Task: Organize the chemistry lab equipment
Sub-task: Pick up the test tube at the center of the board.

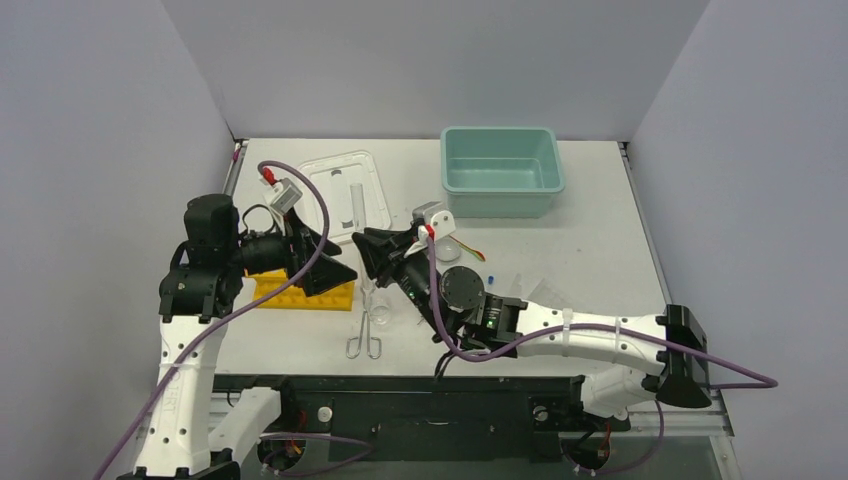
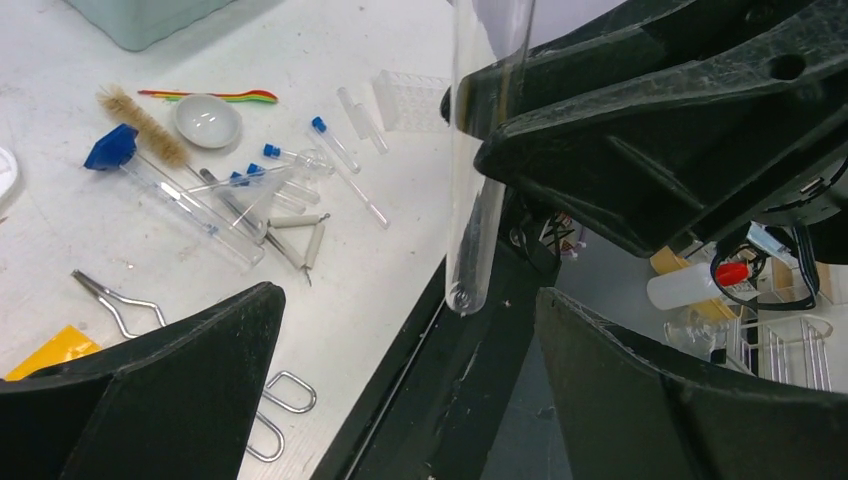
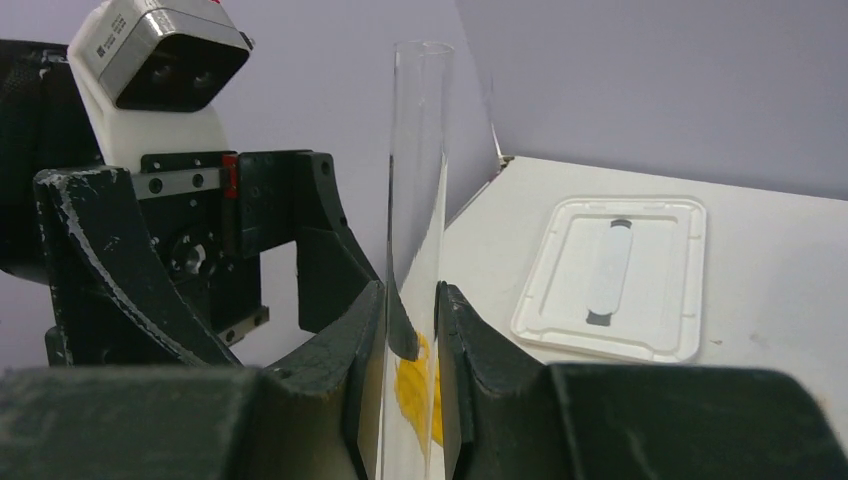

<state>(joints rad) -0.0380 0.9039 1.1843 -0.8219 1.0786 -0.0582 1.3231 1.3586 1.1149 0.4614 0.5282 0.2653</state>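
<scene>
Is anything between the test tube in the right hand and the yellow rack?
Yes. The open left hand hangs above the yellow rack, facing the test tube, right in the path.

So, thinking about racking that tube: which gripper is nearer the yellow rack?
Left. The left gripper hangs over the right end of the yellow rack, fingers open; the right gripper, fingers shut on the glass tube, is just past that end.

A teal tub [image 1: 500, 203], white lid [image 1: 325, 185], yellow rack [image 1: 300, 298], blue-capped vials [image 2: 330, 140], tan-bristled brush [image 2: 140, 125] and clear glass tube [image 3: 415, 180].
</scene>
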